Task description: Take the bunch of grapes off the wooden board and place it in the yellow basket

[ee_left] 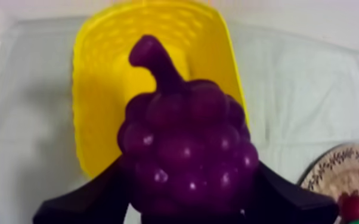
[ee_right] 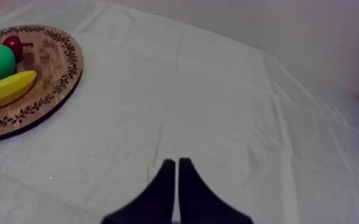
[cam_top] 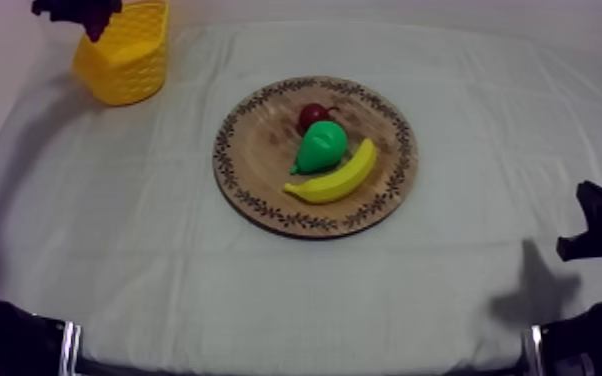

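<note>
bunch of grapes (ee_left: 185, 155) pinched by left gripper (ee_left: 191, 182) over yellow basket (ee_left: 98, 89) | right gripper (ee_right: 177, 164) pressed together, held well apart from yellow basket

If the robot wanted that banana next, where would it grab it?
Probably from straight above, across the banana near its middle, with the jaws closing on its two long sides. It lies flat on the wooden board and is narrowest across. The pear crowds its inner side, so there is little room there.
</note>
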